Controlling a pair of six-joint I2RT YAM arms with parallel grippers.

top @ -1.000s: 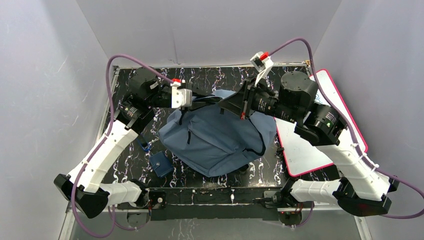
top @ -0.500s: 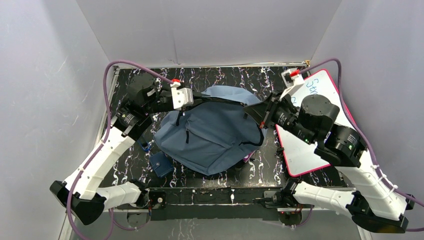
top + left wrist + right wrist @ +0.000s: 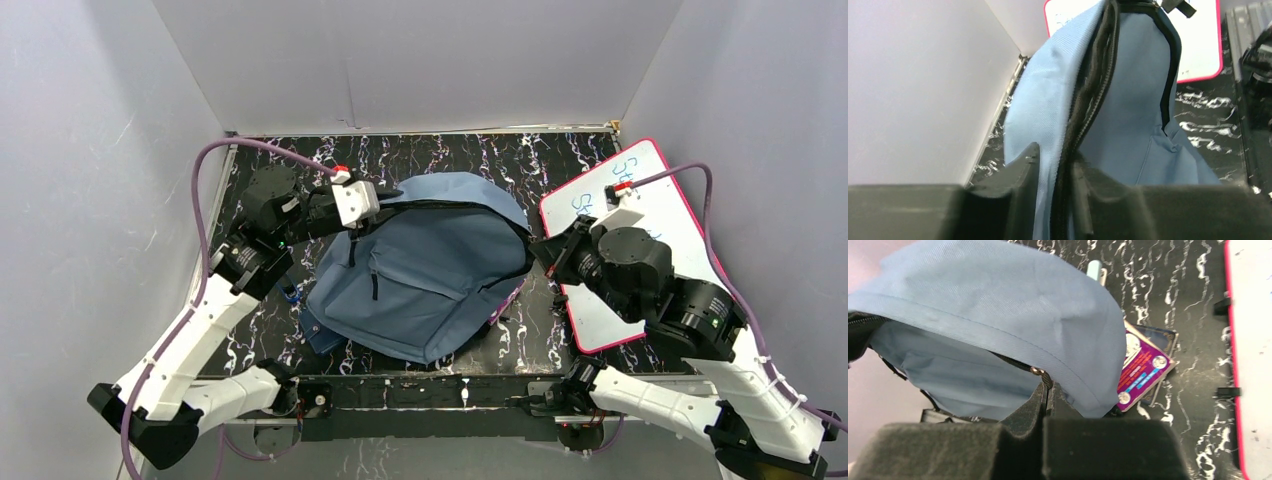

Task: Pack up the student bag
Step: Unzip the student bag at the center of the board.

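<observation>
The student bag (image 3: pixel 430 280), a slate-blue backpack, lies in the middle of the table with its black zipper rim stretched between both grippers. My left gripper (image 3: pixel 372 207) holds the bag's upper left edge; in the left wrist view the gripper (image 3: pixel 1058 185) is shut on the blue fabric and zipper tape (image 3: pixel 1098 75). My right gripper (image 3: pixel 535 256) is at the bag's right edge. In the right wrist view this gripper (image 3: pixel 1048 392) is shut on the zipper pull (image 3: pixel 1044 375) under the bag's flap (image 3: pixel 1013 305).
A purple book (image 3: pixel 1143 367) sticks out from under the bag's right side, over a dark flat item. A pink-rimmed whiteboard (image 3: pixel 660 185) lies at the right. A small dark-blue pouch (image 3: pixel 316 338) peeks out at the bag's lower left. Grey walls enclose the table.
My right gripper has drawn the zipper pull to the right and toward the near edge. The left gripper has stayed on the bag's edge. The bag has spread lower and flatter.
</observation>
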